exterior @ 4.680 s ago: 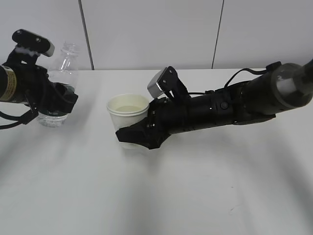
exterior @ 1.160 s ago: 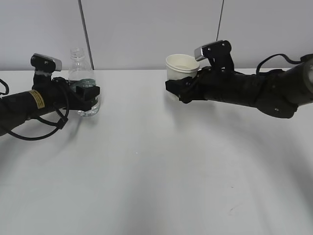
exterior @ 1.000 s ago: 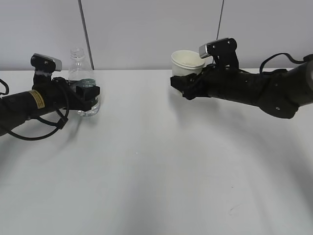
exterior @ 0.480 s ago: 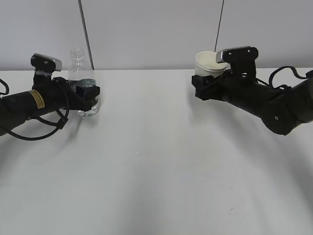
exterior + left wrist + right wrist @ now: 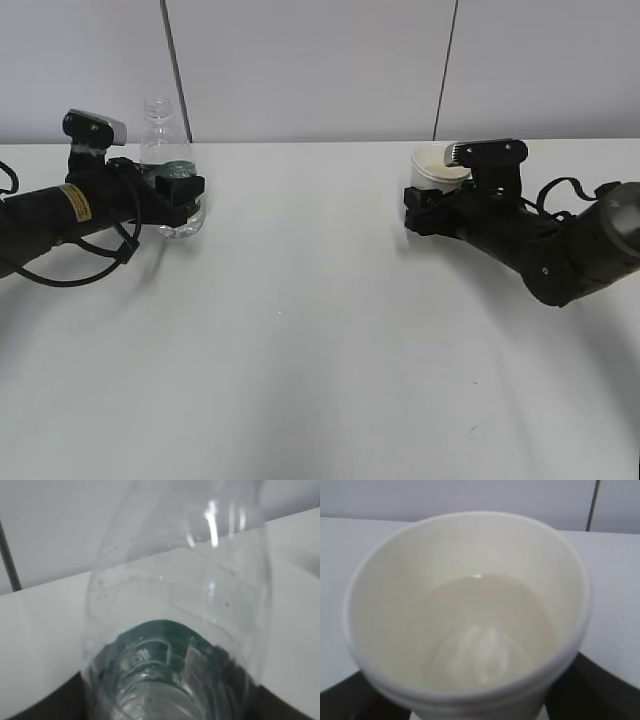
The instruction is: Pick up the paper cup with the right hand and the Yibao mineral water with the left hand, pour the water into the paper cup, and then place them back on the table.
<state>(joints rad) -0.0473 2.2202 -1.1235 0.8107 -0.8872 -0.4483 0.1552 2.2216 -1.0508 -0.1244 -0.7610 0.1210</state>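
Since the earlier frame, the right end effector (image 5: 425,212) has carried the paper cup (image 5: 438,168) lower and further right; it grasps the cup, which holds some water, near the bench (image 5: 320,340). At the far left, the left end effector (image 5: 185,200) is clenched around the upright Yibao mineral water (image 5: 165,150), which stands on the bench.
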